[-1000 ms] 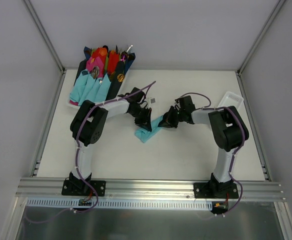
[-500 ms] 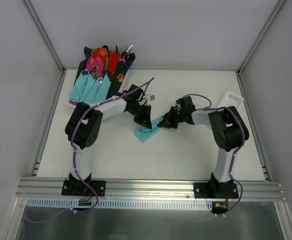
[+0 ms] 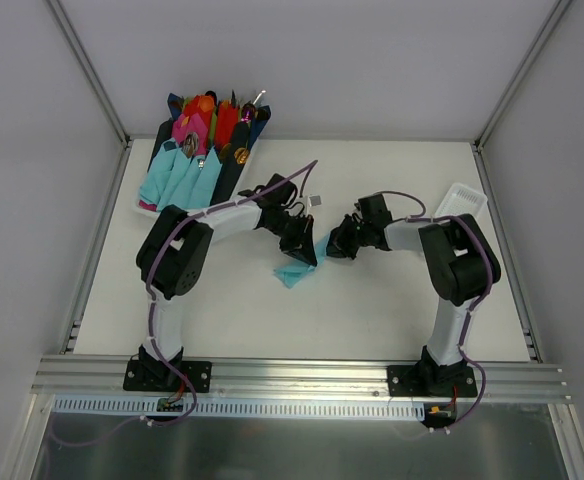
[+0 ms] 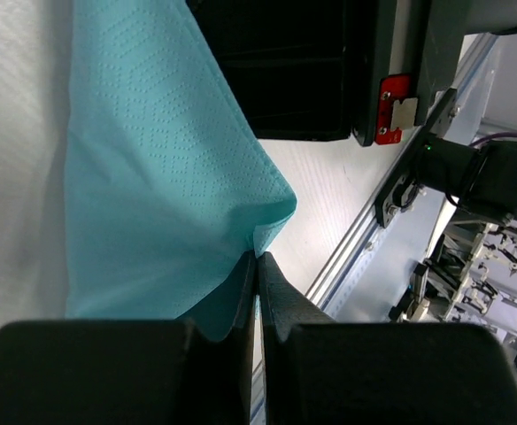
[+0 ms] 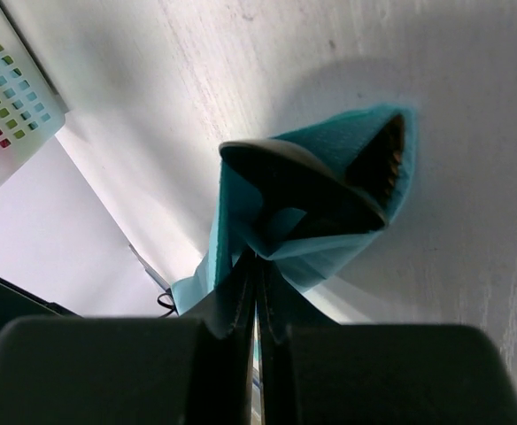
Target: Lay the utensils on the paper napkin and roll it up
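White table (image 3: 372, 320), grey walls around.
Top view: teal paper napkin (image 3: 294, 272) lies bunched mid-table, between left gripper (image 3: 305, 253) and right gripper (image 3: 334, 246).
Left wrist: jaws clenched on a corner of the paper napkin.
Right wrist: jaws pinch a fold of the paper napkin. Dark utensils (image 5: 303, 186) sit inside its open end.

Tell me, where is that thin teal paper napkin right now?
In the top view, the thin teal paper napkin sits near the middle of the white table, pinched by the left gripper and the right gripper.

L pincer (image 4: 257, 262), R pincer (image 5: 257, 257) closed, near-touching.
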